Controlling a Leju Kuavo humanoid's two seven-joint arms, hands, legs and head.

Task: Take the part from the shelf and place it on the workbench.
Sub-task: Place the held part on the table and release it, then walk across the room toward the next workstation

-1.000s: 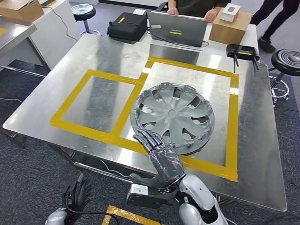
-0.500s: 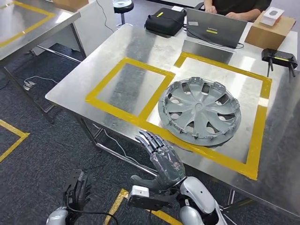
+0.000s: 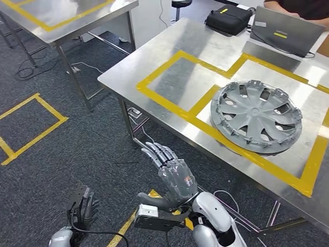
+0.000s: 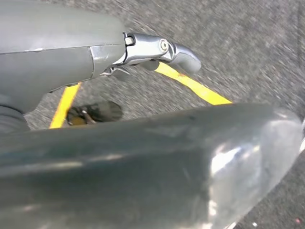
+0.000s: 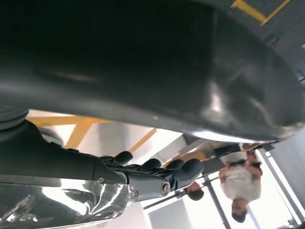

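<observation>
Hubcap time: the grey plastic spoked wheel cover (image 3: 256,117) lies flat on the shiny steel workbench (image 3: 186,41), inside a yellow tape rectangle (image 3: 310,175). Right hand (image 3: 172,172) hovers off the bench edge, fingers spread, holding nothing. Left hand (image 3: 82,206) hangs low over dark carpet (image 3: 58,154), fingers loosely apart, empty.

1. No word, number or brand except "Lenovo" on the laptop lid can be read in any of the views.
2. The laptop (image 3: 286,35) at the far edge of the surface (image 3: 186,82) carries a small yellow sticker and a pale label on its lid; whatever is printed on them is too small to make out.
3. The black bag (image 3: 229,19) beside it bears a yellow tag, also illegible.
</observation>
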